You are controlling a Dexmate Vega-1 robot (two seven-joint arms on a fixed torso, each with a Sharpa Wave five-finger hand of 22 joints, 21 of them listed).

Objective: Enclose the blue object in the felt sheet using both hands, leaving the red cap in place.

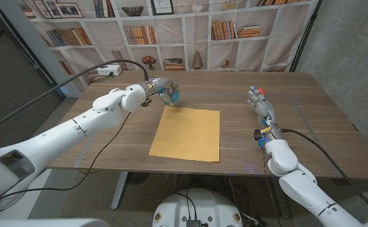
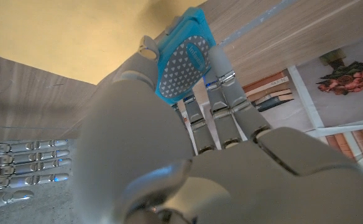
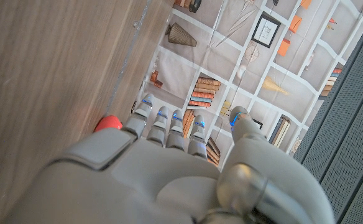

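Observation:
My left hand (image 1: 161, 89) hovers over the far left corner of the yellow felt sheet (image 1: 187, 133) and grips the blue object (image 1: 173, 96). In the left wrist view the blue object (image 2: 184, 59) is a flat blue piece with a grey patterned face, pinched between my thumb and fingers just above the felt sheet (image 2: 76, 31). My right hand (image 1: 260, 104) is above the table to the right of the sheet, fingers straight and holding nothing. The red cap (image 3: 109, 122) lies on the wood below that hand's fingertips (image 3: 145, 111).
A black cable (image 1: 108, 64) loops over the table's far left toward a white box (image 1: 110, 69). A bookshelf backdrop (image 1: 171, 31) stands behind the table's far edge. Bare wood (image 1: 234, 135) separates the sheet from my right hand.

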